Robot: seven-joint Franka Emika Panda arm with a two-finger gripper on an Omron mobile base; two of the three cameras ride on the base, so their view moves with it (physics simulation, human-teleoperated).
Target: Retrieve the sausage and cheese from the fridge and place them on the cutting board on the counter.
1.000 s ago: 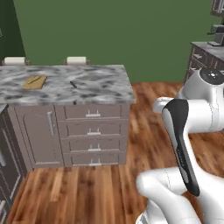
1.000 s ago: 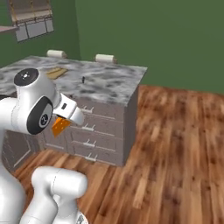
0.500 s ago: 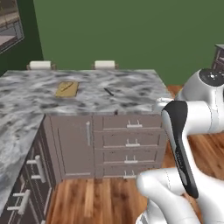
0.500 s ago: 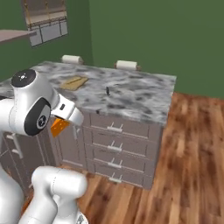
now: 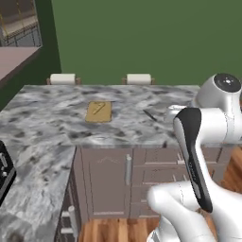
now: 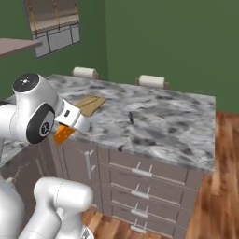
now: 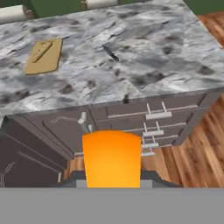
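Cheese (image 7: 112, 158) blocks fingertips in hand view, its bottom cut by frame edge. Thin link on cutting board (image 5: 99, 111) too small to identify.

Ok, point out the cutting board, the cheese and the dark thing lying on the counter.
cutting board (image 5: 99, 112), left base view, bare right half of its top.
cheese (image 7: 112, 158), hand view, middle of its orange face.
dark thing (image 6: 131, 117), right base view, its middle; too small to identify.

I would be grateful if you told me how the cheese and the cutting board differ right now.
The cheese is bright orange; the cutting board is pale tan wood. The cheese is carried off the counter, in the gripper beside the drawer fronts; the cutting board lies flat on the counter. The cheese looks chunky, the cutting board thin. The board already bears a thin link.
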